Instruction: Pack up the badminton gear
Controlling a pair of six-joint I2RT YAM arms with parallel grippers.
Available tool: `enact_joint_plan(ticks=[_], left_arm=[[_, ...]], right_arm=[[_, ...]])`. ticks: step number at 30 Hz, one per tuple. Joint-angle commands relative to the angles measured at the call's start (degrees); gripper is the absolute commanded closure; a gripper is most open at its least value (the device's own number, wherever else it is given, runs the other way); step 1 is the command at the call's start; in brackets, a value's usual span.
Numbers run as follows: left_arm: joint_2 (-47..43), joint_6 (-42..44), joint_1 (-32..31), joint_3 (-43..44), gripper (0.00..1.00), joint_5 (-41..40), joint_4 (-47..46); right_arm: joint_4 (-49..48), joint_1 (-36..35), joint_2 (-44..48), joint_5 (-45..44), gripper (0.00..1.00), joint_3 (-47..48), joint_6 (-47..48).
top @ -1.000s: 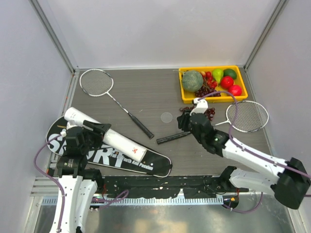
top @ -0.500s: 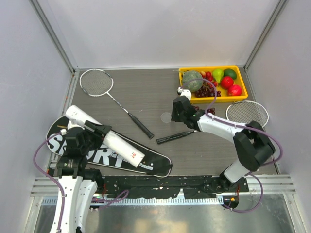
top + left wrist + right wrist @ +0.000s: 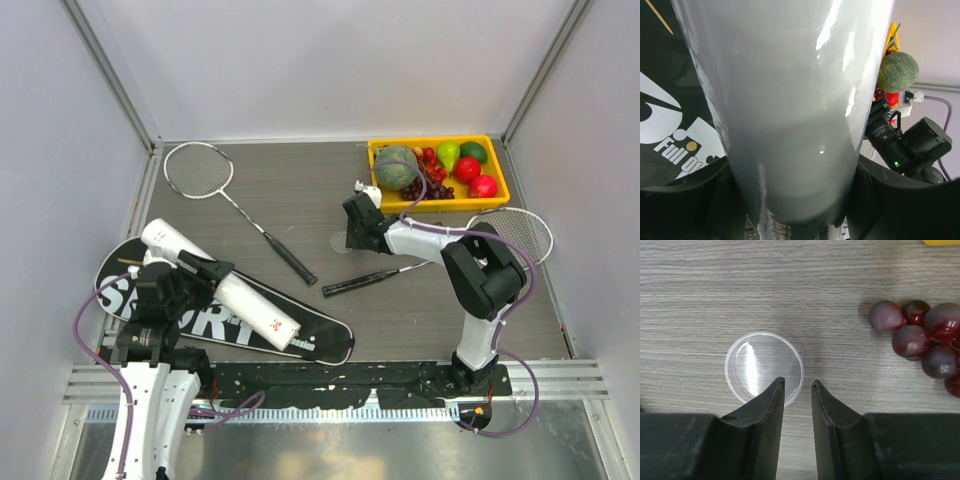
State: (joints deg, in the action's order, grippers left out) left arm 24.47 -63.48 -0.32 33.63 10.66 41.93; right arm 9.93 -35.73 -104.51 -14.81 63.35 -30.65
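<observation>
While left gripper clasps glossy long white tube, right gripper, jaws narrowly parted, overhangs clear round lid at its rim; open grey tabletop beyond it.

Black racket-shaped bag lettered "SPORT", flat at the desk's near-left corner, long white tube slanted across it. One silver-headed racket by the far-left corner, black handle toward the centre. The other racket with its head at the right edge, handle likewise toward the centre.
</observation>
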Motion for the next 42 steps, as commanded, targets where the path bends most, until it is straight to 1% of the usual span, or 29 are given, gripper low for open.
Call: enact_joint_plan(ticks=[1, 6, 14, 18, 20, 22, 25, 29, 35, 37, 42], left_arm=[[-0.65, -1.47, -0.12, 2.32, 1.0, 2.7, -1.85], [-0.56, -2.43, -0.12, 2.41, 1.0, 3.41, -1.77], [-0.65, -2.7, -0.03, 3.2, 1.0, 3.67, -0.8], [-0.47, -3.66, -0.03, 3.29, 1.0, 3.67, -0.71], [-0.21, -4.45, -0.03, 3.2, 1.0, 4.19, -0.97], [0.05, -5.59, -0.03, 2.85, 1.0, 5.07, -1.5], [0.4, -7.26, -0.03, 2.58, 1.0, 5.69, -1.59], [0.58, -9.28, -0.03, 2.58, 1.0, 5.43, -1.33], [1.63, -14.2, -0.03, 1.01, 1.0, 5.78, -2.02], [2.25, -15.44, -0.03, 0.57, 1.0, 6.04, -2.73], [3.48, -17.11, -0.03, 1.61, 1.0, 4.47, -3.08]], right_arm=[[1.05, 0.39, -1.57, -0.4, 0.67, 2.92, -1.51], [1.49, 0.57, -4.03, 0.66, 0.68, 4.67, -1.86], [6.32, 0.57, -6.41, -1.71, 0.75, 7.31, -1.95], [9.22, 0.48, -7.46, -3.21, 0.8, 9.15, -1.34], [9.31, 0.48, -7.73, -3.39, 0.85, 9.33, -0.64], [8.7, 0.48, -7.29, -3.91, 0.94, 8.81, -0.02], [7.47, 0.57, -5.89, -4.88, 0.95, 7.84, 1.21], [3.08, 0.57, -1.06, -4.27, 0.95, 4.24, 1.56], [-6.94, 0.57, 10.45, -1.98, 0.95, -7.08, 0.16], [-11.67, 0.57, 14.04, -1.02, 0.95, -10.51, -0.37], [-17.57, 0.57, 22.67, 2.06, 0.95, -18.6, -1.86]])
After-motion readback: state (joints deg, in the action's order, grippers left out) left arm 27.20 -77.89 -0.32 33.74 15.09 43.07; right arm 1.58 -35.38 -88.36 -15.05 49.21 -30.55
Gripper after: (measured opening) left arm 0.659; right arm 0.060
